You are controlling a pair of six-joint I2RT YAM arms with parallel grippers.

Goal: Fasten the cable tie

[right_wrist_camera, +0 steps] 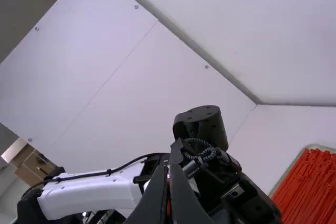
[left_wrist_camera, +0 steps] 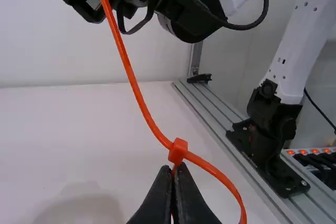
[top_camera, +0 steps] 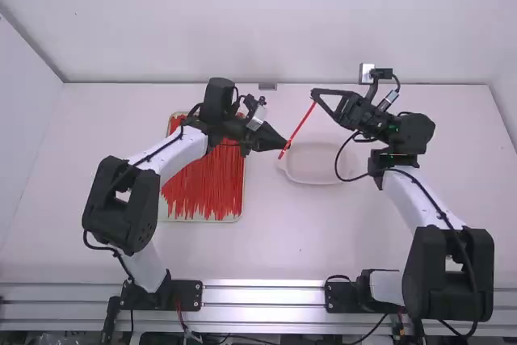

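**Fig. 1.** Two claws are holding one orange cable tie (top_camera: 297,128) in the air above the white surface (top_camera: 363,224), between a tray (top_camera: 235,217) of spare ties (top_camera: 202,183) and a pale dish (top_camera: 319,177).

The high view is showing the left claw (top_camera: 277,144) pinching the tie's lower end and the right claw (top_camera: 315,96) gripping its upper end, with the strap slanting between them. The left wrist view is adding detail too small to see from above: the strap is passing through the square head (left_wrist_camera: 178,151), a loop (left_wrist_camera: 223,177) is curving away and being cut off at the frame edge, and the left fingers are pressed together just under the head. In the right wrist view the right fingers are closed on a thin sliver of strap, though how much is lying between them is hard to make out.
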